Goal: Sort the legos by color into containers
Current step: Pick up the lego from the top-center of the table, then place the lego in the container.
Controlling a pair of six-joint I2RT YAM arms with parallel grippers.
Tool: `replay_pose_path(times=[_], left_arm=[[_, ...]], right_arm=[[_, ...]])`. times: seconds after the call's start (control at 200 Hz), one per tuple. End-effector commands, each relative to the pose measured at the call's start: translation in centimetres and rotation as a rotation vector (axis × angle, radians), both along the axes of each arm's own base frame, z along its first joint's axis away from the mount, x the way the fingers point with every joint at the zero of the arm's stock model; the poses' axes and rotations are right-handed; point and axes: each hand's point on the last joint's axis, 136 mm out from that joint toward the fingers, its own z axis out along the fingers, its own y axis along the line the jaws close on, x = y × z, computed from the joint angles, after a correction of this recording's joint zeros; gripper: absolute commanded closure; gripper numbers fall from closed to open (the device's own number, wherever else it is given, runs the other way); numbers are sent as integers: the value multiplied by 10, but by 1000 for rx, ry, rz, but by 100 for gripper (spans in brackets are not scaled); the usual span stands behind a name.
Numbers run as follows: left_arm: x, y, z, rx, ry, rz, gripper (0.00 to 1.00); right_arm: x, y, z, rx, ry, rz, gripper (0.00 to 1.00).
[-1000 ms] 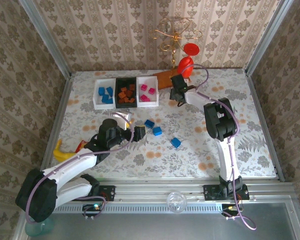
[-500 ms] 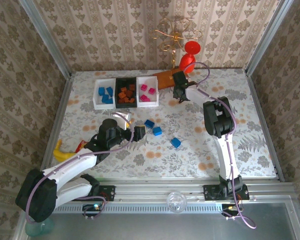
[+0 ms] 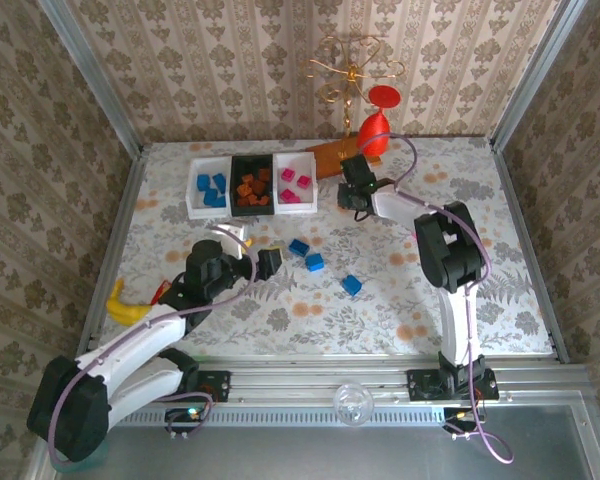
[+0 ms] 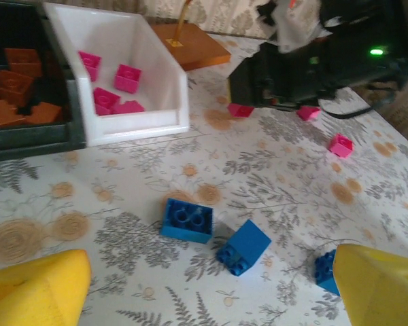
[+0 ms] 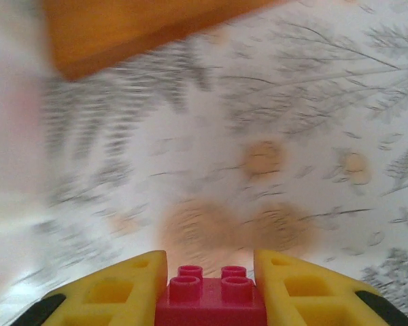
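1. Hovering over the near-left tabletop (image 3: 480, 300), the left tool (image 3: 263, 262) gapes wide and grips nothing.
2. Three blue legos (image 4: 187, 221) lie loose on the tabletop from its 2 to its 4 o'clock.
3. Farther back, the right tool (image 3: 354, 198) is pinched narrow on a magenta lego (image 5: 211, 302), studs up.
4. Loose magenta legos (image 4: 341, 145) lie near that tool.
5. At its 9 o'clock stand, in a row, the right white container (image 3: 296, 208) holding magenta pieces, the black container (image 3: 252, 212) holding brown-orange ones, and the left white container (image 3: 205, 211) holding blue ones.
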Motion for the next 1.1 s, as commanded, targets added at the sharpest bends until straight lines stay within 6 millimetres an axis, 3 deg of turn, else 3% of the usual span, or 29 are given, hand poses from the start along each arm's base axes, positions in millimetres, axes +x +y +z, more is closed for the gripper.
replay_pose_path(times=[0.0, 0.125, 0.245, 0.49, 0.575, 0.73, 0.885, 1.095], left_arm=[[2, 18, -1, -19, 11, 73, 7], [3, 27, 0, -23, 9, 101, 6], [2, 25, -1, -31, 23, 87, 6], [-3, 15, 3, -41, 46, 26, 6], [-5, 12, 4, -41, 53, 10, 7], [-8, 8, 3, -43, 59, -5, 7], [-9, 4, 5, -45, 56, -26, 7], [-9, -10, 10, -43, 44, -68, 7]], right_arm=[[-1, 46, 76, 82, -215, 132, 69], [-6, 86, 96, 125, -257, 237, 69], [5, 115, 88, 120, -231, 296, 69], [40, 139, 65, 89, -195, 316, 61], [44, 143, 73, 91, -195, 324, 53], [32, 137, 102, 103, -227, 337, 41], [2, 112, 129, 72, -264, 331, 32], [-45, 50, 121, 19, -221, 248, 26]])
